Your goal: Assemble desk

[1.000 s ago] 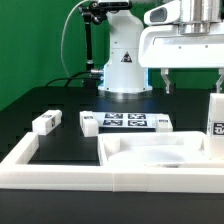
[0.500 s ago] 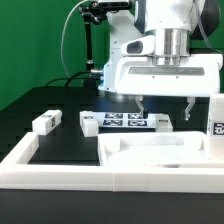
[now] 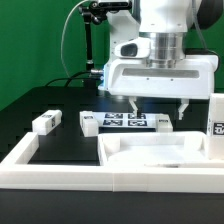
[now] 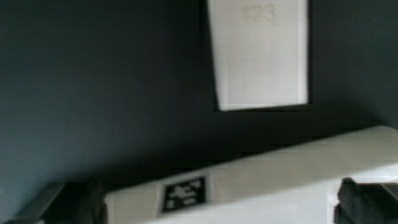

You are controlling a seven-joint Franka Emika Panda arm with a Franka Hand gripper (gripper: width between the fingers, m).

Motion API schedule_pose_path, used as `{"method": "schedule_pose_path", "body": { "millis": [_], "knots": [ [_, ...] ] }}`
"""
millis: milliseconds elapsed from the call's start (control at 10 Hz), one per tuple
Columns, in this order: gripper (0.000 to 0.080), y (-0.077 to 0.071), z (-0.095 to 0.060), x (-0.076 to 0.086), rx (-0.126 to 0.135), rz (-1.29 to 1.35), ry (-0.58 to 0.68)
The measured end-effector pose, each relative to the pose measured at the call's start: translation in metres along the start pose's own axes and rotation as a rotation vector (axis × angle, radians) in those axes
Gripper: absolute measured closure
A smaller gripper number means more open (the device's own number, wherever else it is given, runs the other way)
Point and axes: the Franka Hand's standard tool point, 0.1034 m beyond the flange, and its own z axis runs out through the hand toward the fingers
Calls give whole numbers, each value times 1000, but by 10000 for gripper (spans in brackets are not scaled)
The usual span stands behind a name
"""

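the arm has swung in from the exterior view's right, and the gripper (image 3: pixel 161 106) now hangs spread wide and empty above the marker board (image 3: pixel 125 122). what looks like a tagged leg (image 4: pixel 187 192) lies beneath it, probably the next pick. the tabletop panel (image 3: pixel 120 150) rests on the worktop (image 3: pixel 60 140), one leg fitted upright at its right corner.

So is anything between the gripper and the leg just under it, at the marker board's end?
Nothing visible. The open gripper hangs over the leg with only empty air between them. The wrist view shows the tagged leg uncovered below. The marker board lies beside the leg, not over it.
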Motion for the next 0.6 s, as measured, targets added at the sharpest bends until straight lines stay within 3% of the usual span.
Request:
{"method": "schedule_pose_path", "body": {
  "millis": [400,600],
  "knots": [
    [151,1,2,-3,-14,4,-243],
    [151,-6,1,-3,-27,-19,-417]
  ]
}}
